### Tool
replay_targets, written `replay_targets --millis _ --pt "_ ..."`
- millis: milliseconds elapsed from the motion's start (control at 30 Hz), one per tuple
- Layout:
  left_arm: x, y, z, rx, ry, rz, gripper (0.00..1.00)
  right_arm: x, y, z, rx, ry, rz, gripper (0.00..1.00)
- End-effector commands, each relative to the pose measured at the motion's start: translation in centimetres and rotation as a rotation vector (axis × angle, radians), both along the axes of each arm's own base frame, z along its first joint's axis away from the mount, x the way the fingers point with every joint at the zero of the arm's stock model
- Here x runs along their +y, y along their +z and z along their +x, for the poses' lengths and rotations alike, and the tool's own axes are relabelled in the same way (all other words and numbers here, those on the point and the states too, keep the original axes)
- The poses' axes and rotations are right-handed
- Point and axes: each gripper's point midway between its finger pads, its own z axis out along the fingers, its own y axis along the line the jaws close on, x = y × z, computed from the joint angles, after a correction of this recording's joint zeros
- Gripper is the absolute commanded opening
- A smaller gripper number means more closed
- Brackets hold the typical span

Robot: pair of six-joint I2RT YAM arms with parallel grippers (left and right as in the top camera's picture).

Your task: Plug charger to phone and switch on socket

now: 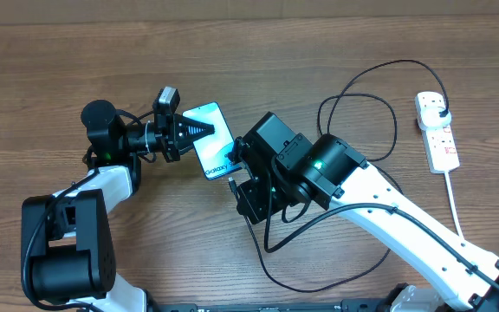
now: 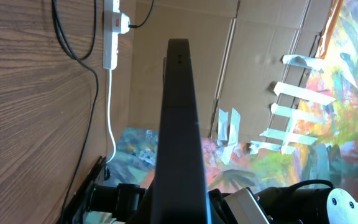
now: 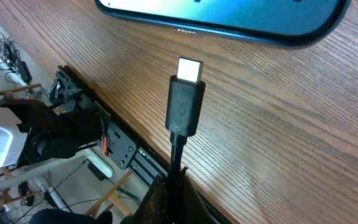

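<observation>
connector poised at the phone's edge, insertion not yet made

the charger (image 3: 184, 102) is pinched just behind its connector by the right end effector (image 3: 173, 186), whose fingers are closed on the cable at the bottom of the right wrist view. the metal tip is pointed at the near edge of the phone (image 3: 229, 15), close to it but apart from it. the phone is seen held screen-up above the wooden surface (image 1: 59, 78), between the two arms, with the left end effector (image 1: 184, 130) clamped on its opposite end. the left wrist view is filled by one dark upright bar.

for a clean insertion, the tip should be centred on the port, held level with the phone's thin edge and driven straight along the connector's own axis. a faint mark on the edge, a little to one side of the tip, may be the port, in which case a small sideways correction is called for first. the phone should be braced from its opposite end, or it is likely to be pushed back or tilted.

the socket (image 1: 436, 130) lies well apart at the far right, with the charger's white plug seated in one end and a white cord (image 1: 456, 204) trailing from the other. slack loops of the black cable lie under and behind the right arm and could be snagged when the switch is reached for.
</observation>
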Motion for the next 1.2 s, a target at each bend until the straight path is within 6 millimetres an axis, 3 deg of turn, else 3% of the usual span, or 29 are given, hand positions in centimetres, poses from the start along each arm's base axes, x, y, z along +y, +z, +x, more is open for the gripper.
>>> replay_targets --millis 0,233,1167 --pt "-0.2 0.6 0.1 -0.046 -0.011 0.004 0.04 -0.3 -0.5 0.4 -0.032 0.016 -0.021 0.04" --pt "-1.2 0.6 -0.3 -0.079 -0.04 0.006 0.04 -0.5 -0.6 0.4 -0.045 0.028 -0.032 0.04" --pt "-1.2 0.5 0.2 -0.041 -0.01 0.005 0.04 -0.8 -0.8 -0.2 -0.019 0.037 -0.044 0.04"
